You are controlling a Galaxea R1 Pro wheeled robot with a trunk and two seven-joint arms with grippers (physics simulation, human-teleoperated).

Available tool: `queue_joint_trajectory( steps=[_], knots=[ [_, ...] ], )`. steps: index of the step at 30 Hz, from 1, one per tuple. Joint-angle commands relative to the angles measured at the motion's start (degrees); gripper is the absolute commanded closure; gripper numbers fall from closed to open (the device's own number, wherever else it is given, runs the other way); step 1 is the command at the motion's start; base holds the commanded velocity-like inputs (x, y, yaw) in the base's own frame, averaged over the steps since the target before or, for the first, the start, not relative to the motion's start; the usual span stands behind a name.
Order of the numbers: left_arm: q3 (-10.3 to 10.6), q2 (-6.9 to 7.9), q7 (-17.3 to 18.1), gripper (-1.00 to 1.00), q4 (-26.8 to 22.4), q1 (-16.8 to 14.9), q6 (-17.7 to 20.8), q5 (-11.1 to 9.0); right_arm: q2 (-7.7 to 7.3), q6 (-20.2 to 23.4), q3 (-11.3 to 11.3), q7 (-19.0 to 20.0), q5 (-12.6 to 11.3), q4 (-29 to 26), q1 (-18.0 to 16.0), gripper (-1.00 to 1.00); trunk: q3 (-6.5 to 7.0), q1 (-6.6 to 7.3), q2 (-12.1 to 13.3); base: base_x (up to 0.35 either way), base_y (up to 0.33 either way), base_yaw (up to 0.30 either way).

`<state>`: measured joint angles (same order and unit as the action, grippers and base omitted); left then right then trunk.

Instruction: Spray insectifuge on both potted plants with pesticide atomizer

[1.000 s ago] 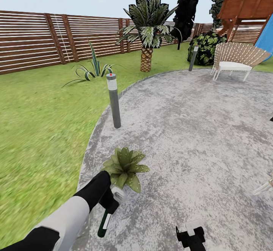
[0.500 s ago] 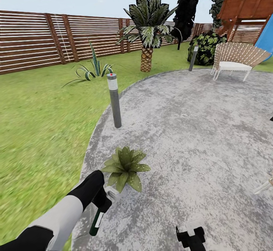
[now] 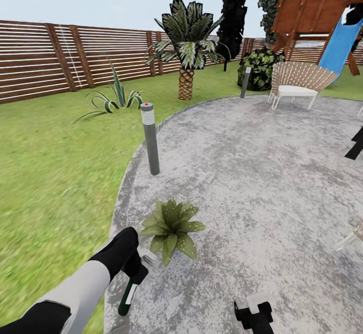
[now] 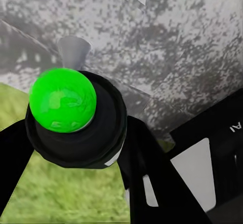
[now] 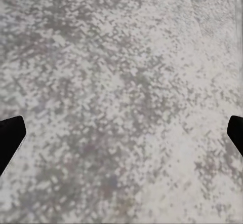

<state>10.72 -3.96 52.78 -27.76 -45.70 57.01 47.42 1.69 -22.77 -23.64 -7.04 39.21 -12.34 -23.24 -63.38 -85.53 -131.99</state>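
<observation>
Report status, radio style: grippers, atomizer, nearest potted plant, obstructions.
Left gripper shut on pesticide atomizer. Right gripper open over patio. Potted plant just ahead, nothing between.
</observation>
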Motion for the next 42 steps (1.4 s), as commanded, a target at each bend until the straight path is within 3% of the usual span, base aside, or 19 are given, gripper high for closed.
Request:
queue_joint_trajectory(
  steps=[1, 8, 11, 14, 15, 18, 21, 25, 30, 42],
  knots=[
    [0.2, 0.01, 0.6, 1.0, 0.1, 0.2, 0.1, 0.5, 0.03, -0.2, -0.4, -0.3, 0.6, 0.0, 0.0, -1.0, -0.05, 0.0, 0.0, 0.03, 0.028, -0.015],
    [0.2, 0.88, 1.4, 1.0, 0.6, 0.5, -0.2, 0.4, 0.03, -0.2, -0.4, -0.3, 0.6, 0.0, 0.0, -1.0, -0.05, 0.0, 0.0, 0.005, 0.004, -0.002],
    [0.2, 1.89, 5.6, 1.0, 0.4, -0.1, -0.3, 0.6, 0.01, -0.2, -0.4, -0.3, 0.6, 0.0, 0.0, -1.0, -0.05, 0.0, 0.0, 0.0, 0.0, 0.0],
    [0.4, 1.82, 7.1, 1.0, -0.2, -0.5, -0.9, 0.7, 0.01, -0.2, -0.4, -0.3, 0.6, 0.0, 0.0, -1.0, -0.05, 0.0, 0.0, 0.0, 0.0, 0.0],
    [1.3, 1.74, 7.3, 1.0, -0.3, -1.1, -0.9, 0.7, -0.01, -0.2, -0.4, -0.3, 0.6, 0.0, 0.0, -1.0, -0.05, 0.0, 0.0, 0.0, 0.0, 0.0],
    [6.9, 1.63, 8.2, 1.0, 0.1, -2.7, -0.8, 0.6, -0.05, -0.2, -0.4, -0.3, 0.6, 0.0, 0.0, -1.0, -0.05, 0.0, 0.0, 0.0, 0.0, 0.0],
    [9.2, 1.72, 8.5, 1.0, 0.4, -2.6, -0.7, 0.5, -1.08, -0.2, -0.3, -0.3, 0.6, 0.1, 0.0, -1.0, -0.05, 0.0, 0.0, 0.0, 0.0, 0.0],
    [9.4, 1.94, 8.8, 1.0, 0.6, -2.5, -0.7, 0.1, -1.46, -0.2, -0.3, -0.3, 0.6, 0.1, 0.0, -1.0, -0.05, 0.0, 0.0, 0.0, 0.0, 0.0],
    [9.5, 2.03, 13.3, 1.0, 0.0, -3.0, -0.6, 0.8, -1.44, -0.2, -0.3, -0.3, 0.6, 0.1, 0.0, -1.0, -0.05, 0.0, 0.0, 0.0, 0.13, 0.0],
    [9.6, 1.43, 13.8, 1.0, -0.1, -3.0, -0.3, 0.8, -1.52, -0.2, -0.4, -0.3, 0.5, 0.0, 0.0, -1.0, -0.05, 0.0, 0.0, 0.123, 0.268, -0.233]
  ],
)
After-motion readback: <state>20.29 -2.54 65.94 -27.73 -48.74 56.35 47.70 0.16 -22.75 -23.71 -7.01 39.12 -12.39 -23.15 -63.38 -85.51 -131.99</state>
